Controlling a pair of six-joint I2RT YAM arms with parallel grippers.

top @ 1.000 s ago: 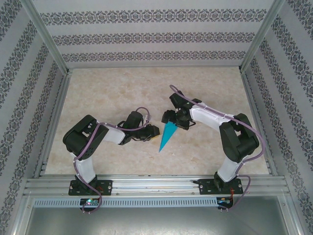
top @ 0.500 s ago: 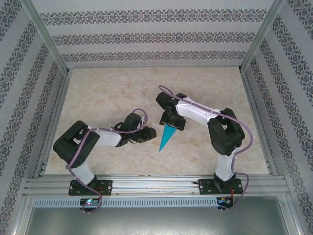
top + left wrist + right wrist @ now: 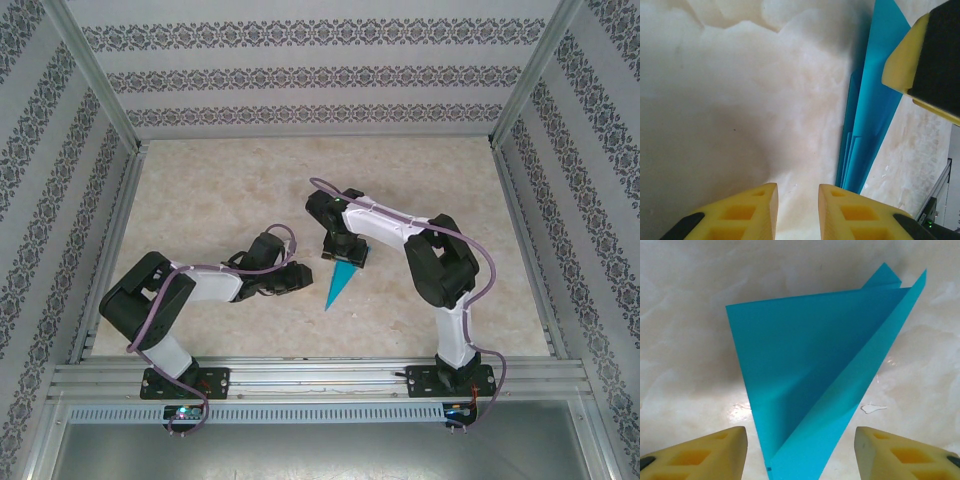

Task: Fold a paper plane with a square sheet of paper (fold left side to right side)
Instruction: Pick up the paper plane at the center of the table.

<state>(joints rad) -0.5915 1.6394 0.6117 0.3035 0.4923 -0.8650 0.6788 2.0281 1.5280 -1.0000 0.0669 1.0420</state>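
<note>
our right gripper (image 3: 800, 436) hangs over the wide end of the pointed teal-blue paper plane (image 3: 825, 375) on the table (image 3: 200, 200), jaws wide each side; our left gripper (image 3: 797, 194), narrow and empty, is beside it.

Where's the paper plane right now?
In the top view, the paper plane lies near centre, right of the left gripper, its wide end under the right gripper.

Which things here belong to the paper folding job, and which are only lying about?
For the job: the paper plane, partly folded, lying on the table.
Lying about: one small white fleck beside it, perhaps a paper scrap.
</note>
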